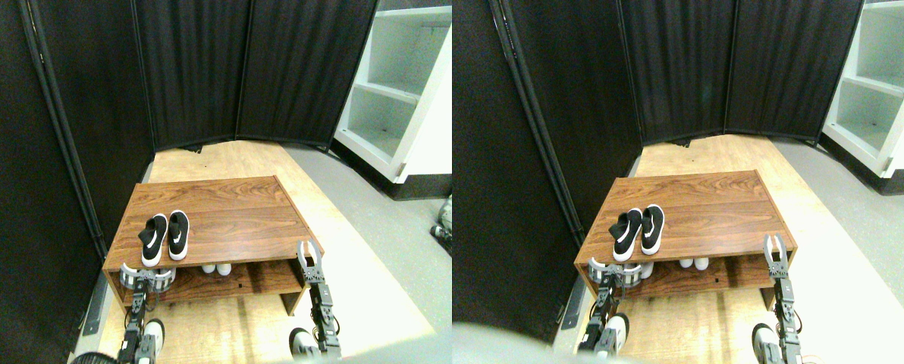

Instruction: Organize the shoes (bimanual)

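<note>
A black pair of shoes [165,236] with white soles and white side marks lies side by side on the left of the wooden rack's top [232,216], toes toward me. The pale toes of another pair [217,268] peek out from the lower shelf, under the top's front edge. My left gripper [147,277] is open, its jaws spread wide in front of the left end of the lower shelf, just below the black pair. My right gripper [309,252] is open and points upward at the rack's front right corner, with nothing between its fingers.
The rack stands on a plywood panel [361,303] against a black folding screen [194,76], which runs along the left and back. A white shelving unit [399,98] stands at the back right on grey floor. A small dark object [444,224] lies at the right edge.
</note>
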### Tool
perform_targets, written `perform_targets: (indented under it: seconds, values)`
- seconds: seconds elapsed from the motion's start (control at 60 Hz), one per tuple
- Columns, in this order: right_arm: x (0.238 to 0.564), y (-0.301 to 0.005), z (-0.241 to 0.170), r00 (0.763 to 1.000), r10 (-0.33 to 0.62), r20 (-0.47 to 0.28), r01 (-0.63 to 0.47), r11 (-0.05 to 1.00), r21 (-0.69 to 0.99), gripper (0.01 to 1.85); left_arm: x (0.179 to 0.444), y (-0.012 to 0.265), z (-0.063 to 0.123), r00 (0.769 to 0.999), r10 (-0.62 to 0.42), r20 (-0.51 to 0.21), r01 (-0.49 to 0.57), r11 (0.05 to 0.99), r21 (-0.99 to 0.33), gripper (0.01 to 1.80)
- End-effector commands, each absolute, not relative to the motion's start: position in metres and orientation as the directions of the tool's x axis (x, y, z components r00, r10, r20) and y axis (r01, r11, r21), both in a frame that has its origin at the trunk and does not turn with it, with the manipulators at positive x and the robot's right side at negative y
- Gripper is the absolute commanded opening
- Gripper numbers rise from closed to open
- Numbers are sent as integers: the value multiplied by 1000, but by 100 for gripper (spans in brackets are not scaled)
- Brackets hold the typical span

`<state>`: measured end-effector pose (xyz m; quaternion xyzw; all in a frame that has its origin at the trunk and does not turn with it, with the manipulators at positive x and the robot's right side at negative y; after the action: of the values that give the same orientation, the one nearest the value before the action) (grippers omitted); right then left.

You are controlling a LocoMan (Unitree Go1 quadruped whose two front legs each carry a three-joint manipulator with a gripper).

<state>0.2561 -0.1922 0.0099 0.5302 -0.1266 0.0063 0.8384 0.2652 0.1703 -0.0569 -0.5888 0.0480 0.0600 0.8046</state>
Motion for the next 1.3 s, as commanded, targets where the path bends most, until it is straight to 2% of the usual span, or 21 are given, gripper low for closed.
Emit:
perform_targets:
  seconds: [0.017,0.1,0.183,0.25,0.267,0.317,0.35,0.367,0.383,0.4,0.417,0.433,0.45,0.467,0.533,0.617,0.8,0.883,0.967,1.183,1.3]
  values:
    - [258,-194,9,965,-124,232,-157,434,887,9,257,169,-43,997,20,-77,-80,286,-955,143]
    - [259,-194,8,966,-128,226,-150,439,886,7,241,177,-36,998,24,-62,-66,312,-948,137]
    - [260,-194,8,965,-134,224,-144,438,887,6,234,193,-29,998,57,-28,-46,340,-939,119]
    - [260,-194,7,966,-138,221,-144,421,895,5,233,210,-23,997,73,13,-11,329,-944,101]
    - [260,-194,7,966,-138,221,-144,421,895,5,233,210,-23,997,73,13,-11,329,-944,101]
    - [261,-194,6,965,-132,226,-152,419,895,4,235,224,-17,990,137,43,-9,361,-933,74]
    - [261,-194,6,965,-133,226,-152,419,895,3,235,226,-16,988,148,48,-8,358,-934,69]
    - [261,-194,6,965,-137,225,-149,420,895,3,238,235,-12,985,157,76,9,391,-920,45]
    - [261,-194,6,965,-137,225,-149,420,895,3,238,235,-12,985,157,76,9,391,-920,45]
    - [261,-194,6,966,-140,217,-140,421,896,3,242,242,-8,981,165,105,19,458,-889,26]
    - [261,-194,6,966,-143,216,-137,425,895,4,246,246,-6,977,173,122,24,481,-876,14]
    - [261,-194,6,966,-143,216,-137,425,895,4,246,246,-6,977,173,122,24,481,-876,14]
    - [261,-194,6,965,-145,217,-136,429,893,5,249,249,-3,975,181,132,29,483,-875,4]
    - [261,-194,6,966,-145,216,-136,429,893,5,251,250,-2,974,181,135,31,483,-875,1]
    - [260,-194,5,967,-144,213,-136,416,899,5,264,258,5,973,184,137,30,491,-871,1]
    - [260,-193,5,966,-145,214,-136,418,898,6,278,266,8,985,117,126,45,532,-846,1]
    - [261,-192,4,966,-138,220,-144,421,895,5,310,274,4,991,96,95,22,576,-817,1]
    - [262,-191,5,965,-142,219,-142,420,897,6,324,267,-4,987,154,45,-48,551,-833,1]
    - [262,-191,5,964,-133,231,-152,435,888,5,333,261,-13,985,169,15,-81,545,-834,1]
    - [264,-190,7,963,-140,229,-144,451,881,7,340,238,-31,974,227,-8,-124,504,-855,1]
    - [265,-190,7,961,-144,234,-150,439,886,8,339,230,-35,968,251,-30,-152,485,-861,1]
